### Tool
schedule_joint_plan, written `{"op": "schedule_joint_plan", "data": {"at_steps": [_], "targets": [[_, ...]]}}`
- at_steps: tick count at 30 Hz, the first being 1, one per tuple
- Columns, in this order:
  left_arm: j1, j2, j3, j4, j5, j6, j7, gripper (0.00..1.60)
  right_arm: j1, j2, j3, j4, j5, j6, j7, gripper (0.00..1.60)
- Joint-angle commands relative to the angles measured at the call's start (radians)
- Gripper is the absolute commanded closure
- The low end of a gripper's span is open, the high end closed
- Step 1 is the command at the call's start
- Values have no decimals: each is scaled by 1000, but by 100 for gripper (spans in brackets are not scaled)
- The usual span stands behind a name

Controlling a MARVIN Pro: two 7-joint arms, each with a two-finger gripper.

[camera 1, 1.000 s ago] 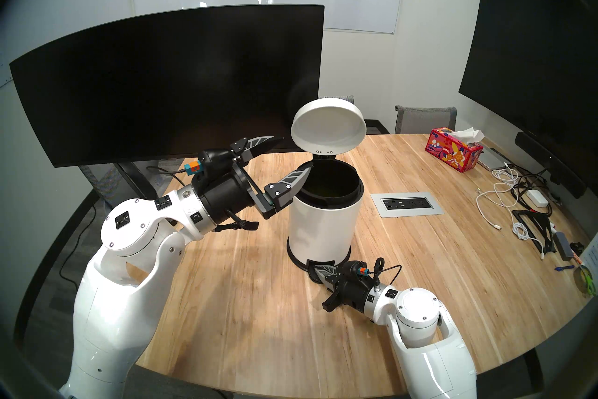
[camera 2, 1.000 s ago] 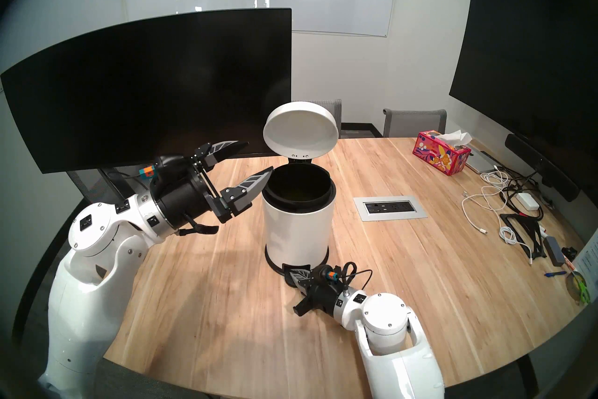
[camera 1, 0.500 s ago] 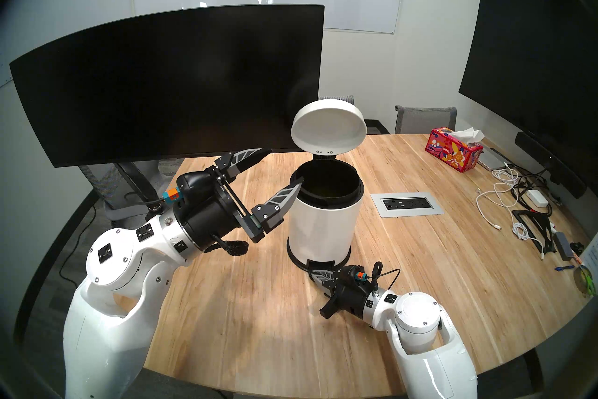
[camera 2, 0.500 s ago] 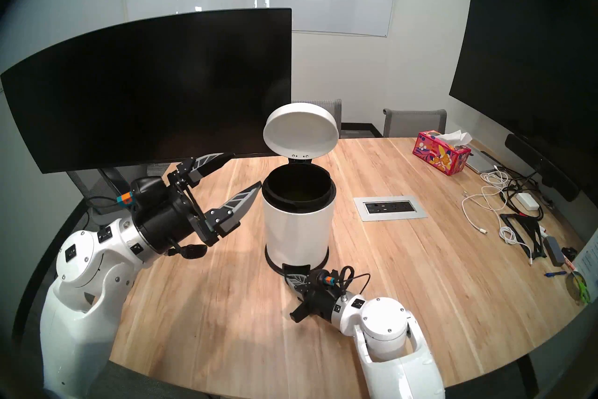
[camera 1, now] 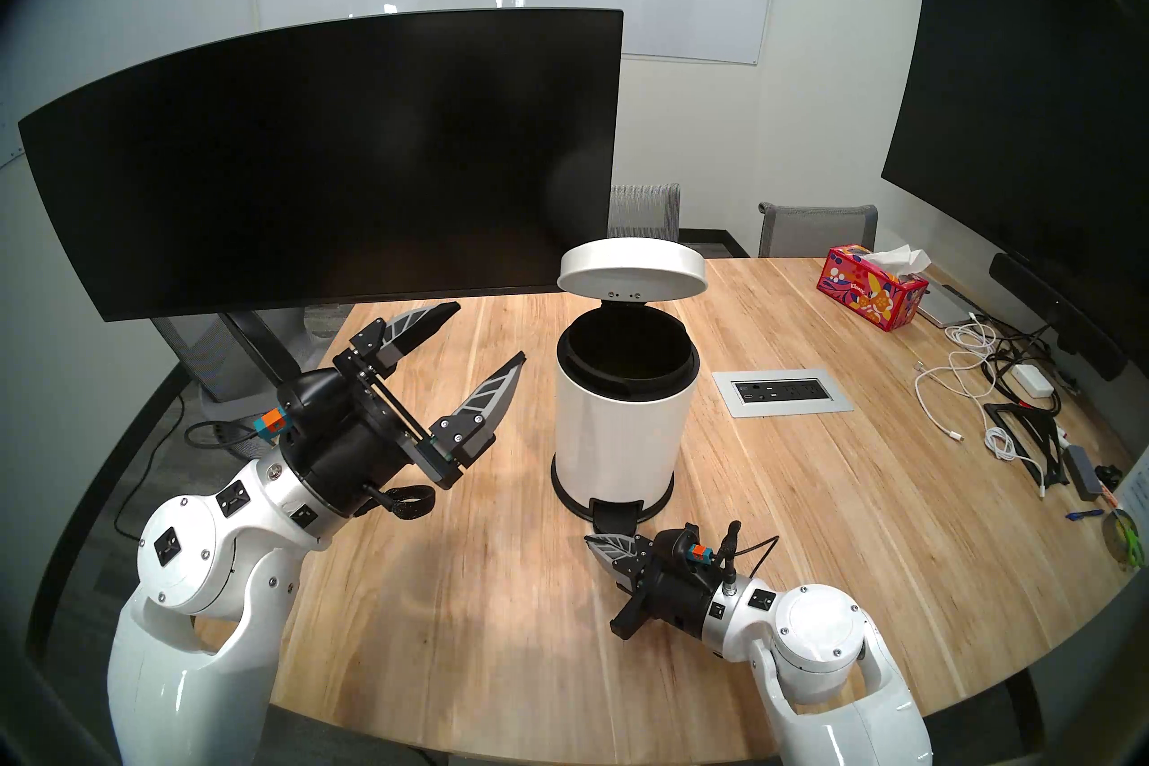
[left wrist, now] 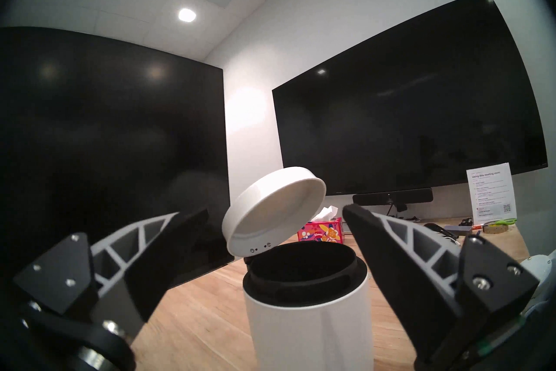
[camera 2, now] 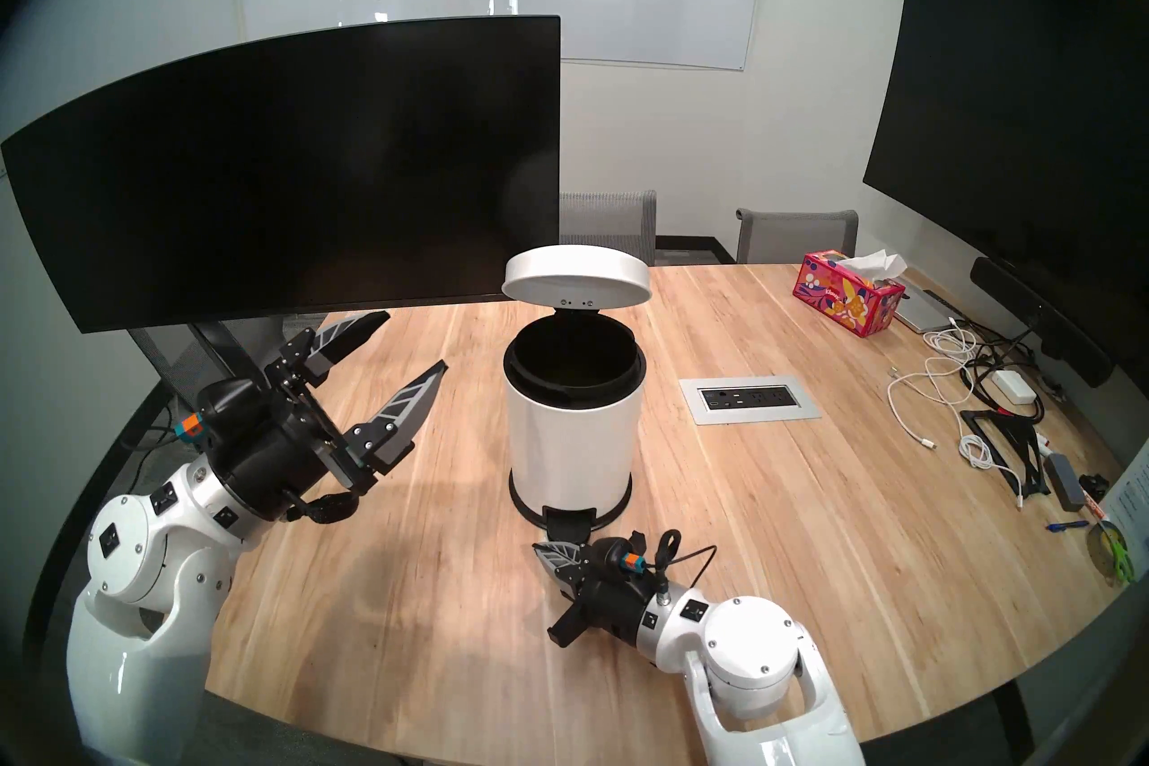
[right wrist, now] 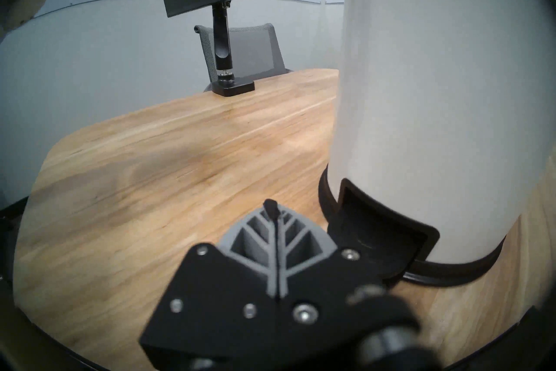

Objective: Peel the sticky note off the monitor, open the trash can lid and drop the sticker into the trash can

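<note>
Apparently drop done: we see no sticky note anywhere; bin [camera 1: 622,423] inside dark, cannot confirm. Left gripper [camera 1: 482,336] fingers wide apart, empty, pulled back from bin since earlier. Right gripper [camera 1: 612,546] fingers together, now off pedal [camera 1: 615,513]; lid [camera 1: 631,270] lower than before. Monitor [camera 1: 323,162] bare. Next: retract both arms.
</note>
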Motion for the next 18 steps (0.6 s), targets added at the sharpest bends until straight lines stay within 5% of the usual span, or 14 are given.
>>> {"op": "schedule_joint_plan", "data": {"at_steps": [1, 18], "targets": [[116, -56, -39, -13, -5, -61, 2, 0, -83, 5, 16, -117, 24, -40, 5, 160], [306, -159, -104, 26, 3, -193, 20, 0, -251, -14, 141, -319, 75, -135, -2, 160]]}}
